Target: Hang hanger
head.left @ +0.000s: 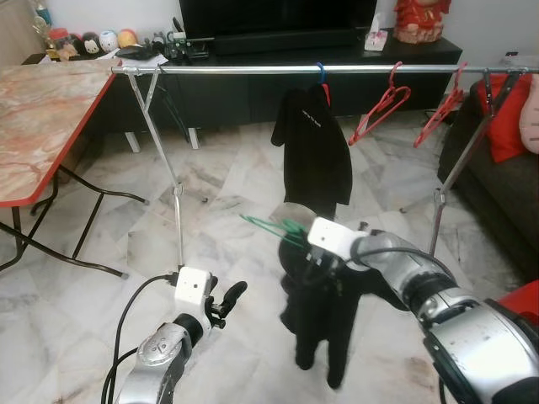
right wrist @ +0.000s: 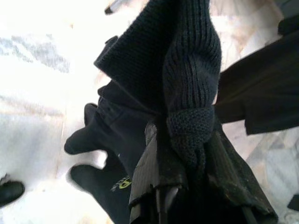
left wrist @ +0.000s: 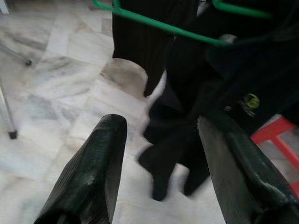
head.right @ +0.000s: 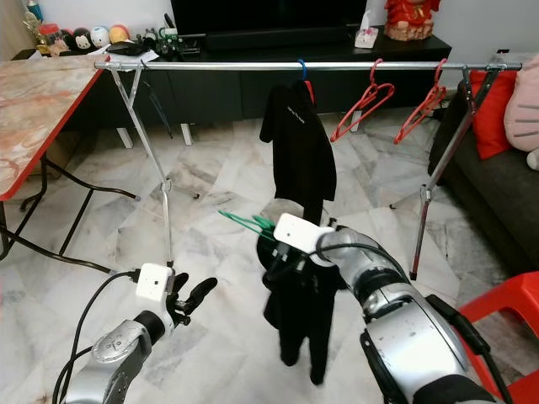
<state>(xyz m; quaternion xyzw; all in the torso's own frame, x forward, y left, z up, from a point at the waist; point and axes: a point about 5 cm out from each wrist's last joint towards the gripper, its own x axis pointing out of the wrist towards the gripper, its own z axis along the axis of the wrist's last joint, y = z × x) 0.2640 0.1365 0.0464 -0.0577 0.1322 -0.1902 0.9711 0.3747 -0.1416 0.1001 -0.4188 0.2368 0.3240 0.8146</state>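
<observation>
A green hanger (head.left: 268, 226) carries a black garment (head.left: 324, 320) that hangs down over the marble floor. In front of me, below the clothes rail (head.left: 253, 70), my right gripper (right wrist: 187, 154) is shut on the garment's dark knit top, and its fingertips show on either side of the cloth. Low on the left, my left gripper (head.left: 229, 296) is open and holds nothing. Its fingers (left wrist: 93, 168) point toward the hanging garment, a short way from it. On the rail hang a black shirt (head.left: 313, 147) on a blue hook and two bare red hangers (head.left: 381, 105) (head.left: 440, 109).
A folding table (head.left: 42, 109) with a red edge stands to the left. The rail's leg (head.left: 173, 181) stands ahead of my left gripper. A dark sofa with a red cushion (head.left: 505, 126) is on the right, a red chair (head.left: 522, 305) at the lower right, and a TV cabinet (head.left: 253, 50) behind the rail.
</observation>
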